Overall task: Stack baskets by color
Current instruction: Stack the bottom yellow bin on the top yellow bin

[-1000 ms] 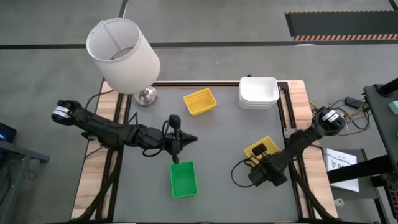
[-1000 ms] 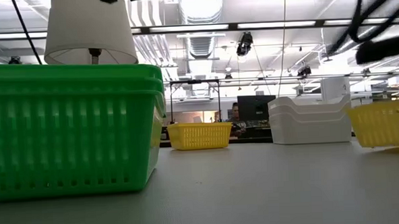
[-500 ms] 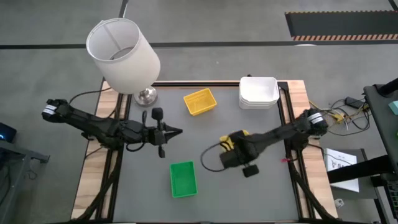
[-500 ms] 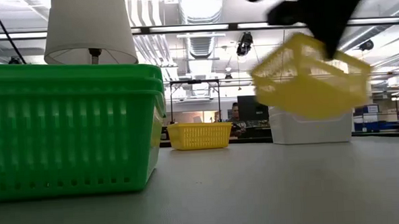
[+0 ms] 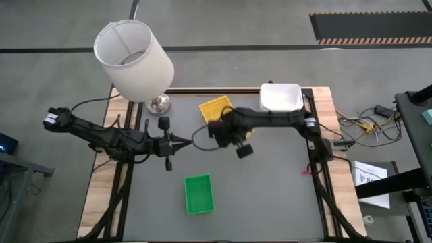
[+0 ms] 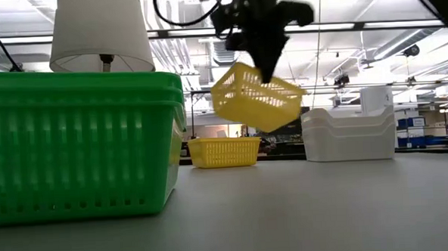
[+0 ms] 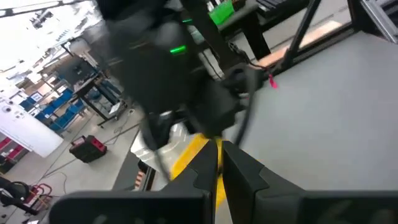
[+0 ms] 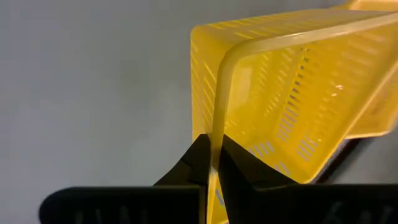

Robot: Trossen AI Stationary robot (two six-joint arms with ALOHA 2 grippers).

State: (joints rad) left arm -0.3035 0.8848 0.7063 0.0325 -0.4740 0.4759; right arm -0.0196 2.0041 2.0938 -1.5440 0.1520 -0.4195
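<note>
A yellow basket (image 6: 257,97) hangs tilted in the air with my right gripper (image 6: 267,67) shut on it. It is over the table's far middle, close to a second yellow basket (image 5: 214,106) that rests on its bottom there. In the high view my right gripper (image 5: 225,129) covers most of the held basket. A stack of white baskets (image 5: 281,98) stands at the far right. A green basket (image 5: 198,194) sits near the front. My left gripper (image 5: 190,142) is shut and holds nothing, level over the table's left part, pointing right. My right gripper pinches the rim of one side wall (image 8: 217,118) of the yellow basket, near a corner, with one finger inside and one outside. The fingers come from above, pointing down. The basket hangs below them, tilted and lifted clear of the table.
A lamp with a white cylindrical shade (image 5: 131,61) stands on a metal base at the table's far left corner. Cables trail from both arms. The grey table top (image 5: 270,196) is bare between the green basket and the right edge.
My right gripper has swung from the table's near right toward the far middle and risen. It has carried the yellow basket off the table, and the basket now hangs tilted near the other yellow basket. My left gripper has drawn back toward the left edge, away from the green basket.
</note>
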